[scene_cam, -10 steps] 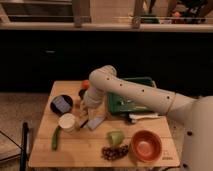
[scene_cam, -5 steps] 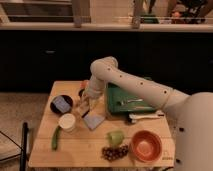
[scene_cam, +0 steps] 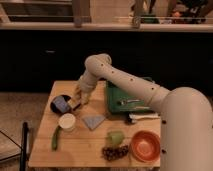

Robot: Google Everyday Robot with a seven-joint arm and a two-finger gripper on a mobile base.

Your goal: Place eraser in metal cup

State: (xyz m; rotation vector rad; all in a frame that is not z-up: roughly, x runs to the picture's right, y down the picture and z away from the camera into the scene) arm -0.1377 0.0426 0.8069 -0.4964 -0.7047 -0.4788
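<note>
The wooden surface [scene_cam: 75, 150] holds everything. Landmark: the round white cup [scene_cam: 67, 121]. Far to its right sits a green tray [scene_cam: 116, 102]. Lower right is an orange bowl [scene_cam: 145, 145]. Up and left is a black bowl [scene_cam: 60, 104]. The claw [scene_cam: 78, 99] hangs high over the black bowl's edge, pinching the eraser [scene_cam: 74, 104]. The metal cup can't be picked out. No writing shows
</note>
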